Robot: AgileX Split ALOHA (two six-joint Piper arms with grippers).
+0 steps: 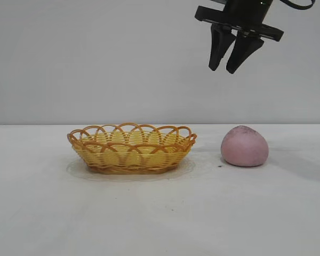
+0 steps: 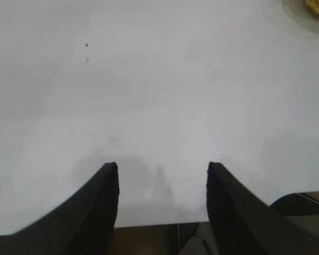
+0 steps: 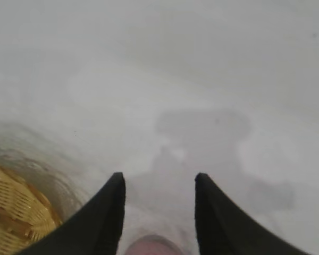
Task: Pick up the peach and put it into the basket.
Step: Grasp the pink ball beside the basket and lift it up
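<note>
The peach (image 1: 245,146) is a dull pink dome with dark speckles near its top, resting on the white table to the right of the basket (image 1: 132,148). The basket is an oval yellow wicker one with an orange-brown looped rim, and nothing shows in it. My right gripper (image 1: 223,68) hangs open and empty high above the table, above and slightly left of the peach. In the right wrist view the gripper (image 3: 158,180) is open, a sliver of the peach (image 3: 151,247) shows between the fingers, and the basket (image 3: 13,218) sits to one side. The left gripper (image 2: 162,170) is open over bare table.
The white table (image 1: 160,213) runs wide in front of the basket and peach. A plain grey wall stands behind. A bit of the basket's edge (image 2: 318,6) shows at a corner of the left wrist view. The left arm is outside the exterior view.
</note>
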